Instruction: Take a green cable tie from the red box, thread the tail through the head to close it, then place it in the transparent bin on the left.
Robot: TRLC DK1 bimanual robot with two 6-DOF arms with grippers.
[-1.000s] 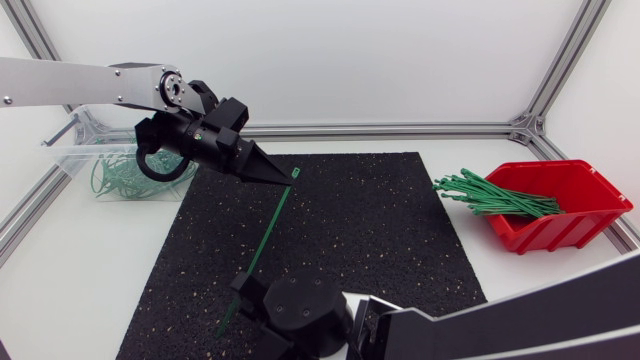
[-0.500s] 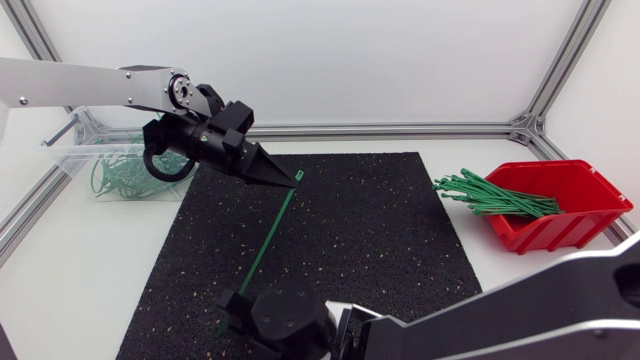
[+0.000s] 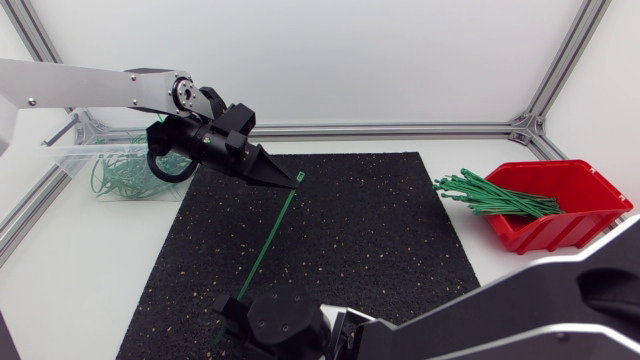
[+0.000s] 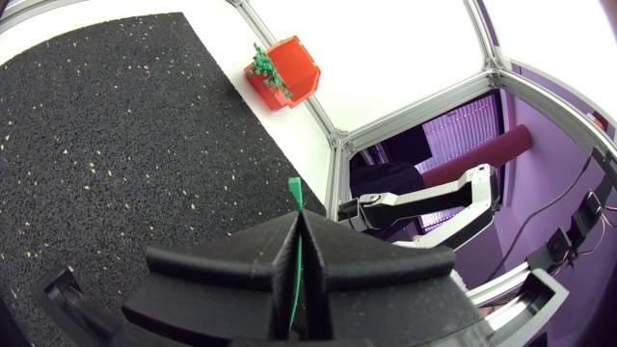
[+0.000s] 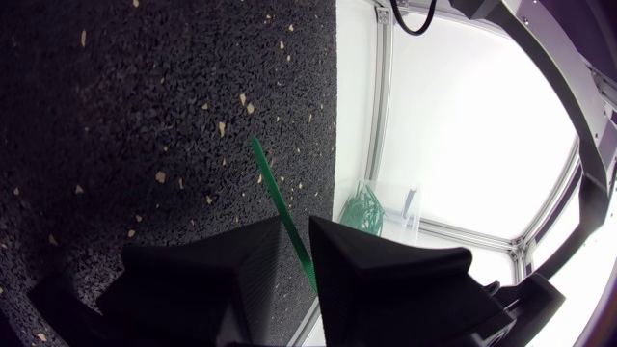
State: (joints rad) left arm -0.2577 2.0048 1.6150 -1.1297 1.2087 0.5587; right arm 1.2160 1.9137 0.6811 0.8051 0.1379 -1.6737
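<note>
Looks like threading: our left jaws pinch the green cable tie (image 3: 268,240) by its head, right jaws still closing on its tail; next, tail into head.

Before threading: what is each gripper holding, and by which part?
Left gripper pinches the green cable tie just behind its head. Right gripper sits at the tail; hold unclear.

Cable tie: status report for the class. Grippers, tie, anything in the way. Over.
Left gripper jaws shut on cable tie near its head. Right gripper at the tail, grip unclear. Tie straight, unthreaded, over the mat. Nothing blocking.
</note>
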